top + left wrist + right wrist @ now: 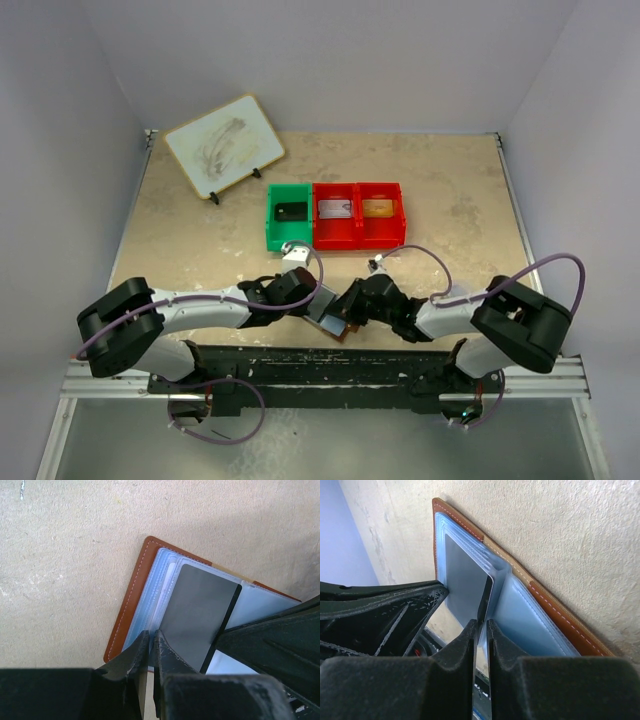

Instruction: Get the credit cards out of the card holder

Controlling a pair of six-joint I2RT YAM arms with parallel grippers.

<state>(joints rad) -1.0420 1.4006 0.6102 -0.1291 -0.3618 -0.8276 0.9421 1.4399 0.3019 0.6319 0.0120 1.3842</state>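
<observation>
Left gripper (152, 647) closed tight at the lower corner of the grey card (197, 610); card or sleeve, can't tell. Right gripper (481, 630) fingers a slit apart astride the card's dark edge, grip unclear. Card holder (131, 600): brown leather, white stitching, pale blue sleeves, open on the beige table (60, 555) between both arms.

Left arm (200, 302) and right arm (455, 315) stretched inward, low, nearly tip to tip — left end effector (152, 639) pinched tight, right end effector (481, 629) with fingers a thin slit apart.
</observation>
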